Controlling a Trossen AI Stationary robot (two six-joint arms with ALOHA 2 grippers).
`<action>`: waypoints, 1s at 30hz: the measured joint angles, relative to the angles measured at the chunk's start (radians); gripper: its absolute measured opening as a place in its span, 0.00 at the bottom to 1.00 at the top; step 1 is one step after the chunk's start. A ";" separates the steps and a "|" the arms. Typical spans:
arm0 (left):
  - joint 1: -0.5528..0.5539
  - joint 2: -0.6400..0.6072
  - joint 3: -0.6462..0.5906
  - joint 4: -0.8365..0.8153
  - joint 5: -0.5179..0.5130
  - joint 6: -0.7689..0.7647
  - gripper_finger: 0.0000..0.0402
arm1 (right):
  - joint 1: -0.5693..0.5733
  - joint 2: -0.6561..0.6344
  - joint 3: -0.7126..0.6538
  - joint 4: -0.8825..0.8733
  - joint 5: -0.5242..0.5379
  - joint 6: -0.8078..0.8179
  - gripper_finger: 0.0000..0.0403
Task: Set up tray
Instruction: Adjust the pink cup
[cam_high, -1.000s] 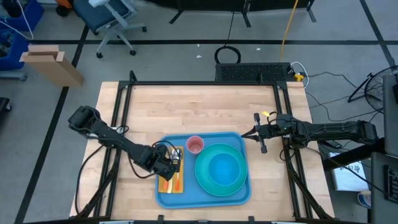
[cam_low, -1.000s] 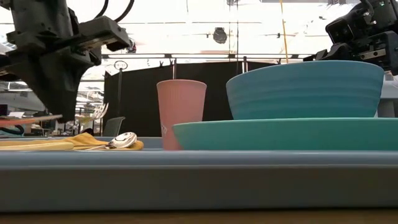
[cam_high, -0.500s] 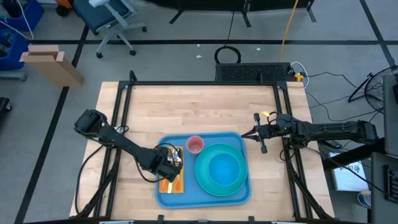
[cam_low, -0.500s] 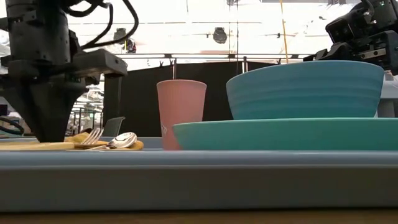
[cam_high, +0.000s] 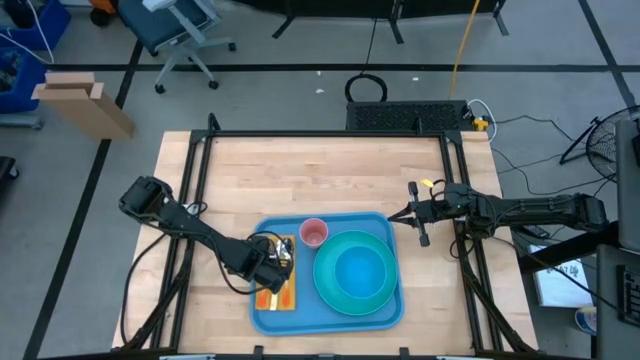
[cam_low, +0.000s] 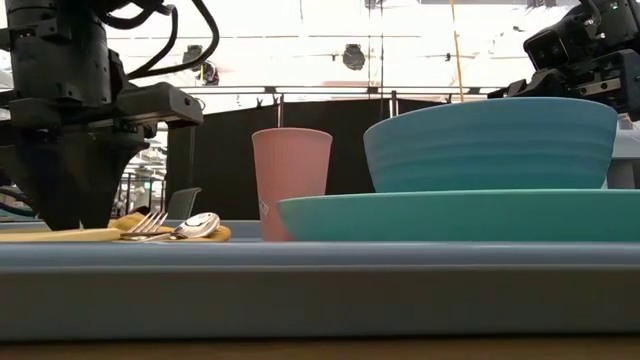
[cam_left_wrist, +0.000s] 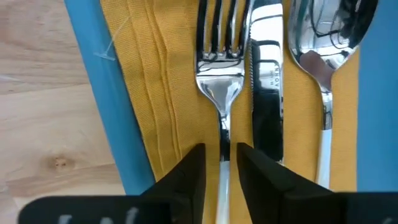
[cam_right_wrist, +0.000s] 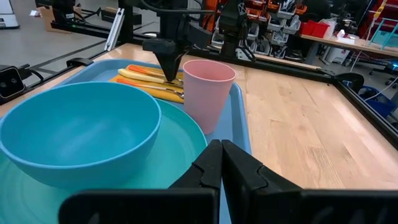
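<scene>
I can't read any text from here. The knife (cam_left_wrist: 266, 74) blade, just beyond my left gripper (cam_left_wrist: 219, 174) fingertips, carries a small stamped mark, too fine to make out.

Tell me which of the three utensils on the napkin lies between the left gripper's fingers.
The fork: its handle runs between the left gripper fingers, while the knife and spoon lie beside it.

A large light-blue plastic rectangular tray (cam_high: 385, 318) is showing pale against the light wooden table (cam_high: 320, 175). At its nine o'clock side a ribbed yellow-orange cloth napkin (cam_left_wrist: 155, 81) is glowing under shiny silver cutlery (cam_left_wrist: 221, 81). A plain pink plastic cup (cam_right_wrist: 208, 90) is standing beside a blue round bowl (cam_right_wrist: 78, 134) on a teal round plate (cam_low: 450, 215).
</scene>
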 joint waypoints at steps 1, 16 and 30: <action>0.000 0.000 0.000 -0.002 0.000 -0.007 0.24 | 0.000 0.000 0.000 0.000 0.000 0.000 0.00; 0.000 -0.122 0.000 -0.009 -0.087 0.128 0.36 | 0.000 0.000 0.000 0.000 0.000 0.000 0.00; 0.026 -0.239 0.000 -0.013 -0.608 0.659 0.03 | 0.003 0.044 0.094 0.024 -0.025 0.180 0.00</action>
